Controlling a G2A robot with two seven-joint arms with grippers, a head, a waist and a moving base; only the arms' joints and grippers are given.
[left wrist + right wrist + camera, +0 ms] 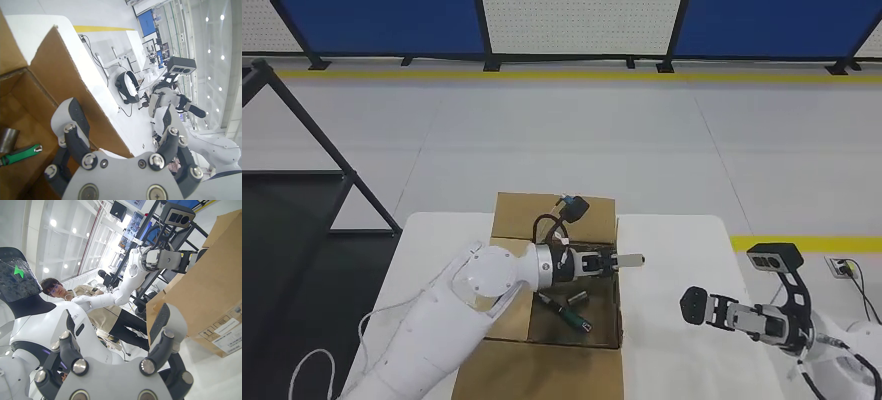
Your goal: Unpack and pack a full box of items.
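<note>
Hovering empty with jaws apart, the left gripper (627, 262) is hanging over the right wall of the open box (542, 212) at lower centre. Dropping from here is probably risking a finger snagging that flap. A green-handled tool (567, 315) is lying slantwise on the brown box floor. The right gripper (697, 305), jaws apart, is sitting at lower right.

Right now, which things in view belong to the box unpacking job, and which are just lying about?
Job: cardboard box; green-handled tool and metal cylinder inside it; left gripper, open over the box; right gripper, open, off to the side.

Lying about: headset on the floor; black frame beside the table.
</note>
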